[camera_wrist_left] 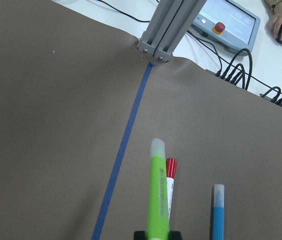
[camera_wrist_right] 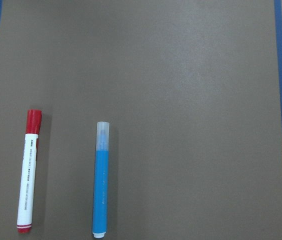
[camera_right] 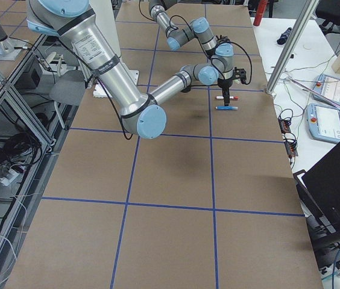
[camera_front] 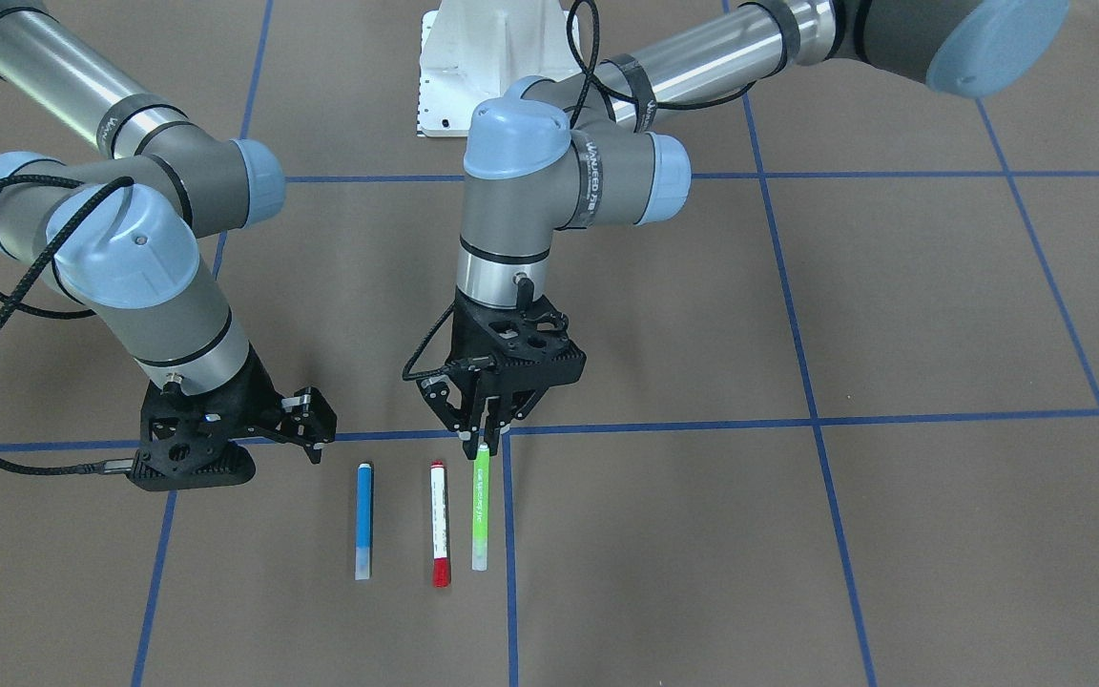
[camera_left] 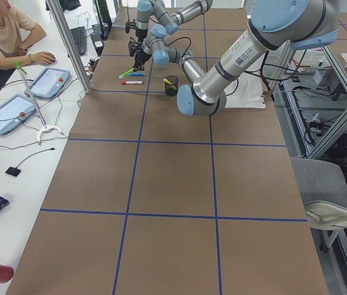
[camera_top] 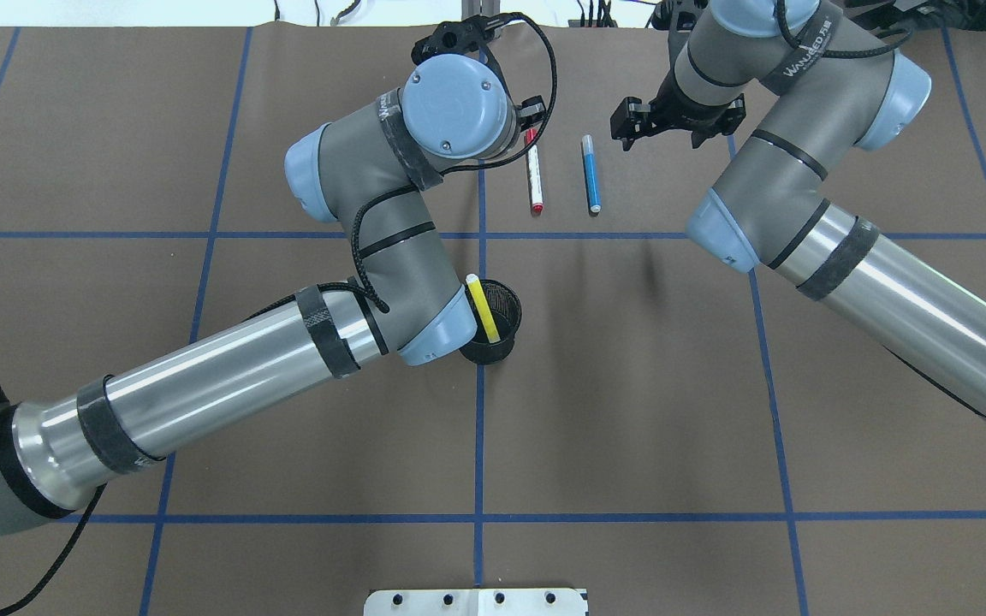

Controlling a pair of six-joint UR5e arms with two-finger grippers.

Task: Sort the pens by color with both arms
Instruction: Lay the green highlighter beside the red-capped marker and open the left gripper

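A brown paper-covered desk [camera_front: 893, 315] is marked into squares by blue tape lines [camera_front: 508, 534]. Two pens lie side by side and parallel near the desk's far edge, the one away from the robot's base.

The left gripper [camera_front: 483, 434] points down, its fingers clenched on the robot-side end of the slim green pen with a clear cap [camera_front: 479, 506]. That pen is held up in the air; in the left wrist view its barrel overlaps the pen next to it.

Beside it lies the white-barrelled pen with a red cap [camera_front: 438, 523], flat on the paper, cap toward the far edge. Further along, apart from it, lies the blue pen with a clear cap [camera_front: 363, 520], also flat.

The right gripper [camera_front: 314, 429] hangs just beyond the blue pen, on the side away from the other pens. Its fingers look spread and hold nothing.

The yellow pen [camera_top: 483, 306] stands tilted in a black mesh cup [camera_top: 506, 329] nearer the desk's middle, on a tape line and partly under the left arm's elbow.
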